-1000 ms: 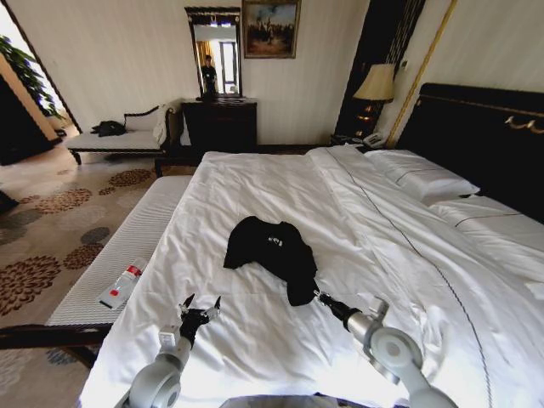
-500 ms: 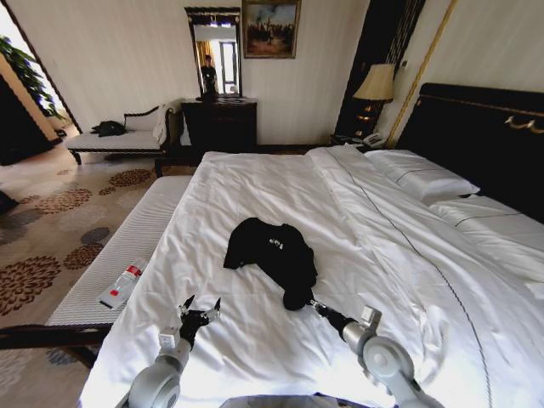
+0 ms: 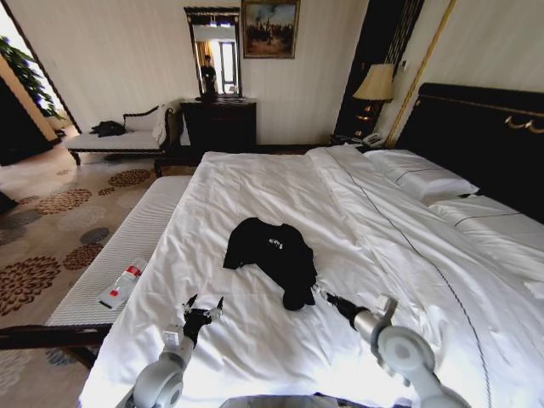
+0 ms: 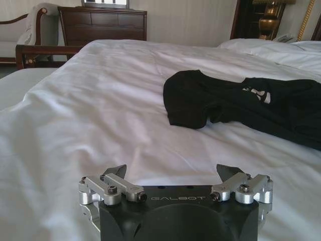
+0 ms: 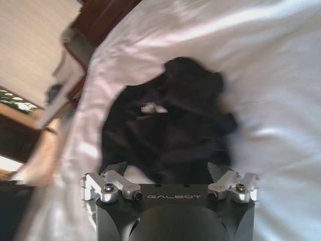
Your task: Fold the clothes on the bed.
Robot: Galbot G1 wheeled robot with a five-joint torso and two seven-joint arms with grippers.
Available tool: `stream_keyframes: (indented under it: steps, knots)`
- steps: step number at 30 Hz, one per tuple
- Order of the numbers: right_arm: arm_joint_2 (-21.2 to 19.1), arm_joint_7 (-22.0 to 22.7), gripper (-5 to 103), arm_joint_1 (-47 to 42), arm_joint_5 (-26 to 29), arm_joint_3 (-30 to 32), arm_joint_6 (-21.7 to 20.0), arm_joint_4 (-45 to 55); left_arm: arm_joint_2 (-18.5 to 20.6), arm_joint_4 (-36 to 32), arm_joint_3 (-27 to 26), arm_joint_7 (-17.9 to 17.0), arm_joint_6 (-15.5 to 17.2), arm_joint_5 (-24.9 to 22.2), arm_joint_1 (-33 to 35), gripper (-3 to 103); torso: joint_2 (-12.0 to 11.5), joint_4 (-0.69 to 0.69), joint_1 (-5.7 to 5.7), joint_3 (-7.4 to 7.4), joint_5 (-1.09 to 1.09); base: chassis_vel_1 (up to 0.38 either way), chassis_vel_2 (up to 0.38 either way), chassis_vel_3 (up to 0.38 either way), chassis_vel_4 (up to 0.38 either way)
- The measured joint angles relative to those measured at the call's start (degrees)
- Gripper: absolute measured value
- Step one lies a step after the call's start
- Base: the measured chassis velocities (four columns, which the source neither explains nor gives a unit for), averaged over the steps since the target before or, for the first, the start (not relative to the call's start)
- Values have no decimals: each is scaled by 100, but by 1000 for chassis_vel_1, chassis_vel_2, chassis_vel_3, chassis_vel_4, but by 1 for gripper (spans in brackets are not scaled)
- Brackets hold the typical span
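The black top (image 3: 272,251) lies crumpled on the white bed (image 3: 255,183), a little white lettering showing on its chest. My right gripper (image 3: 322,296) is low over the duvet at the top's near end. In the right wrist view the right gripper (image 5: 167,169) is open, and the black top (image 5: 165,130) lies below and beyond its fingers. My left gripper (image 3: 202,305) hovers open over bare duvet, to the left of the top and nearer to me. From the left wrist the left gripper (image 4: 172,173) holds nothing, with the top (image 4: 241,100) farther off.
A white-cushioned bench (image 3: 127,251) runs along the bed's left side with a red-and-white packet (image 3: 121,286) on it. Pillows (image 3: 425,178) and the dark headboard (image 3: 484,136) are on the right. A dresser (image 3: 219,123) and chaise (image 3: 119,136) stand against the far wall.
My right arm rose a little over the top's near end, and its gripper opened. That end of the top has bunched up a little. The left gripper has dipped slightly.
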Motion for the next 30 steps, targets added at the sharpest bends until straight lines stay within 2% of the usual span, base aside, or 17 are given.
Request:
stream_keyframes:
  steps: [1,4,10,21,25,28,30]
  knots:
    - [-1,251,99,454,539,-192,-92,-163,37,26,62,-33,24,-26,-61,100,0,1,0,0,1,0,0,0,0]
    - [143,461,102,594,752,-231,-152,-408,81,61,172,-72,70,-79,-178,100,0,-2,0,0,0,0,0,0,0]
    - [415,472,99,730,654,-274,-193,-813,89,87,171,-88,83,-92,-187,100,0,-1,0,0,1,0,0,0,0]
    - [512,380,97,1236,625,-200,-186,-1651,129,92,175,-117,110,-132,-219,100,0,-1,0,0,1,0,0,0,0]
    - [569,373,90,1429,616,-186,-178,-1919,140,94,164,-123,113,-144,-220,100,0,0,0,0,0,0,0,0,0]
    - [568,348,74,1438,559,-183,-175,-2027,141,94,160,-128,114,-164,-244,100,0,-1,0,0,0,0,0,0,0]
    - [570,335,74,1432,527,-183,-174,-2052,140,98,160,-129,114,-166,-250,100,0,-1,0,0,1,0,0,0,0]
